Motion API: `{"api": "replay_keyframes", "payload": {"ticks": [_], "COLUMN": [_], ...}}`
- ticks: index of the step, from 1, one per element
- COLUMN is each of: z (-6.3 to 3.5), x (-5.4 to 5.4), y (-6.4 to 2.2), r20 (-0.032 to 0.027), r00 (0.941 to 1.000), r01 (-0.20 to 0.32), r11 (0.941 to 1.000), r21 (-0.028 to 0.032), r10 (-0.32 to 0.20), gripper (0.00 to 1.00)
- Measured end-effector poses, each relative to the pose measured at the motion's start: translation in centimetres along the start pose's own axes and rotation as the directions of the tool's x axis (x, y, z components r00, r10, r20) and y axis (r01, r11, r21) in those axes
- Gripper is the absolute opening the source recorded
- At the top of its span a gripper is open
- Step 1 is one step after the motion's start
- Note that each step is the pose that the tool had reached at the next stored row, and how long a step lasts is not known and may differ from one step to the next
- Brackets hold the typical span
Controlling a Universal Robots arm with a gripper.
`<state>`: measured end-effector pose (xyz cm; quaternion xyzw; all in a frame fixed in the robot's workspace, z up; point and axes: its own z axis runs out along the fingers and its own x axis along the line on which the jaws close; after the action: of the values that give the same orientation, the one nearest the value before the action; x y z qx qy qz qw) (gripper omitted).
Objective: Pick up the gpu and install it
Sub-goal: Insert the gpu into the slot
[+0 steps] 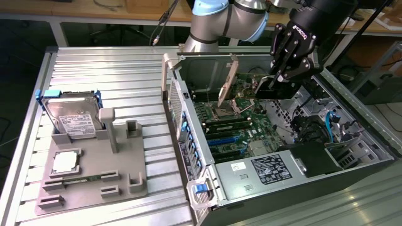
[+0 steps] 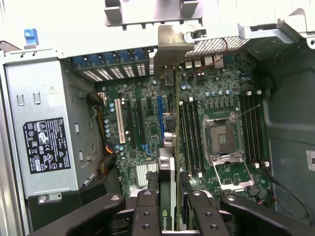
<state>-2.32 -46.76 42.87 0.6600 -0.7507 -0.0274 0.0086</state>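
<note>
The hand [image 1: 284, 79] is clamped on the gpu [image 1: 248, 85], its dark fingers [image 2: 146, 206] pressing the card from both sides near the black cooler end. The card stands on edge in that grip. Its green board runs away from the hand to the silver end bracket [image 1: 228, 77], which leans slightly and sits close to the rear wall of the open computer case [image 1: 370, 141].

In the wrist view the gpu [image 2: 168, 162] reaches straight out from between the fingers, edge-on, with the bracket [image 2: 173, 46] at the far end by the slotted rear panel. Directly below the hand and card lies the motherboard [image 2: 142, 123]. Whether the card's lower edge touches an expansion slot cannot be told.

Just beside the card, still under the hand, is the bare CPU socket [image 2: 224, 137], flanked by long black memory slots [image 2: 189, 132]. Further from the hand, at the front end of the case, sits the silver power supply [image 1: 264, 169] with its black label.

Well apart from the hand, toward the exterior view's left, the ribbed metal counter [image 1: 107, 70] carries a grey holder [image 1: 94, 188]. A hard drive [image 1: 72, 117] with blue tabs stands in it, and a narrow memory stick [image 1: 82, 180] lies flat on it.
</note>
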Motion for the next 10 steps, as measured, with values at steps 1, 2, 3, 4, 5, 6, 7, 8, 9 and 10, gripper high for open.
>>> {"api": "replay_keyframes", "payload": {"ticks": [1, 2, 3, 4, 5, 6, 7, 8, 9, 10], "z": [0.0, 0.0, 0.0, 0.0, 0.0, 0.0, 0.0, 0.0, 0.0, 0.0], "x": [0.0, 0.0, 0.0, 0.0, 0.0, 0.0, 0.0, 0.0, 0.0, 0.0], "y": [0.0, 0.0, 0.0, 0.0, 0.0, 0.0, 0.0, 0.0, 0.0, 0.0], "r20": [-0.0001, -0.0004, -0.0005, -0.0009, -0.0012, -0.0015, -0.0018, -0.0021, -0.0024, -0.0027], "r00": [1.0, 1.0, 0.9999, 0.9999, 0.9997, 0.9996, 0.9994, 0.9992, 0.999, 0.9986], "r01": [0.002, 0.006, 0.01, 0.017, 0.023, 0.029, 0.035, 0.04, 0.046, 0.053], "r11": [1.0, 1.0, 0.9999, 0.9999, 0.9997, 0.9996, 0.9994, 0.9992, 0.999, 0.9986], "r21": [-0.0001, -0.0001, -0.0002, -0.0004, -0.0005, -0.0007, -0.0008, -0.001, -0.0011, -0.0013], "r10": [-0.002, -0.006, -0.01, -0.017, -0.023, -0.029, -0.035, -0.04, -0.046, -0.053], "gripper": [0.27, 0.27, 0.27, 0.27, 0.27, 0.27, 0.27, 0.27, 0.27, 0.27]}}
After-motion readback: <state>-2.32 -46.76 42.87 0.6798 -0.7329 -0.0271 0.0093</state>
